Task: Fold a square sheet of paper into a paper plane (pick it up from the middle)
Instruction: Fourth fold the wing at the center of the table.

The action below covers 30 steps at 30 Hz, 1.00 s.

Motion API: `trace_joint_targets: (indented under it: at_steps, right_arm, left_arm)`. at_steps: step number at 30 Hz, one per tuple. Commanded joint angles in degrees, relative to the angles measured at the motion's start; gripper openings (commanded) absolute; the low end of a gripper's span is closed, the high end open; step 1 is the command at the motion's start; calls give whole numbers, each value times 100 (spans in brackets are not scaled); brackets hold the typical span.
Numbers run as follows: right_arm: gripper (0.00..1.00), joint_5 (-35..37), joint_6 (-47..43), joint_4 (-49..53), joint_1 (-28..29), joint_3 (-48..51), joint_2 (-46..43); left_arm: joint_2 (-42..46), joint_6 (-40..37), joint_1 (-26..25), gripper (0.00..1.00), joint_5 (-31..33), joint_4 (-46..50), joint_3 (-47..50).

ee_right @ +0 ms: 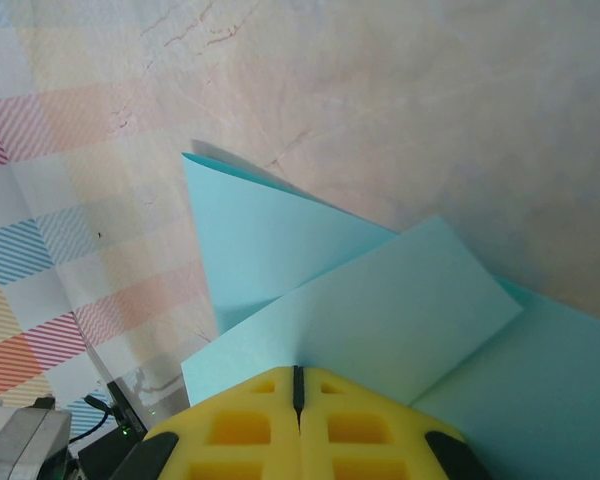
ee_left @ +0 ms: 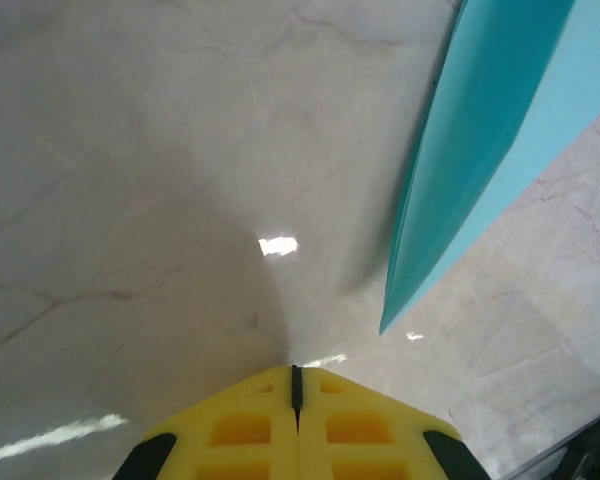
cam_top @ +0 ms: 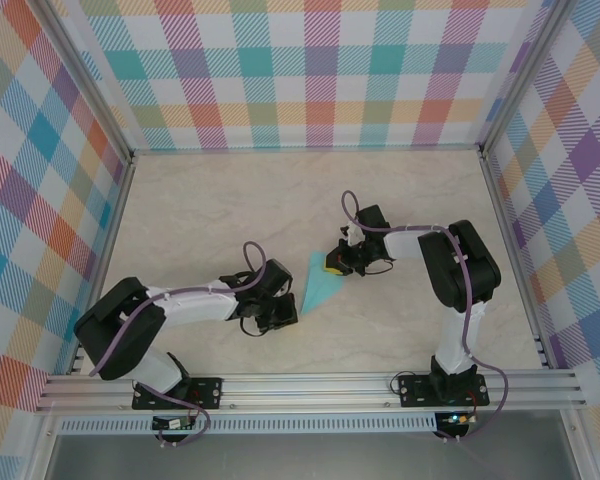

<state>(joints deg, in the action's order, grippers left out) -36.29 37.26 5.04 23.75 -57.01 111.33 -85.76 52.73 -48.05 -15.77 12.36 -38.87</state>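
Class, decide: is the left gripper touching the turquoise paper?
Apart. In the left wrist view, bare table separates the shut left gripper from the nearest corner of the turquoise paper.

This is a robotics lab test cell. A marble-patterned tabletop (cam_top: 230,200) is boxed in by plaid backdrop panels (cam_top: 310,70) at 9, 12 and 3 o'clock, held by aluminium framing (cam_top: 86,80). At 6 o'clock a slotted aluminium rail (cam_top: 310,388) carries the bolted-down left arm (cam_top: 180,305) and right arm (cam_top: 460,270), both trailing purple cabling (cam_top: 467,310).
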Motion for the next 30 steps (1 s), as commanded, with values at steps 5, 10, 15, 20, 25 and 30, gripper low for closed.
trace_joint_targets:
  at_steps: [5, 10, 15, 20, 25, 30]
  right_arm:
    - [0, 711, -31, 611, 47, 156, 398]
    - [0, 698, -27, 629, 42, 120, 407]
    - [0, 675, -27, 631, 42, 112, 415]
    - [0, 652, -34, 634, 47, 118, 412]
    - [0, 587, -8, 646, 42, 113, 304]
    - [0, 434, -91, 751, 43, -34, 112]
  left_arm:
    - [216, -243, -77, 2, 390, -263, -511]
    - [-284, -298, -75, 1, 475, -437, -784]
    - [-545, -291, -74, 0, 498, -529, -810]
    - [-682, -281, -76, 0, 492, -477, -747]
    - [-787, -212, -75, 0, 435, -482, -596]
    - [-911, -213, -74, 0, 419, -444, -563]
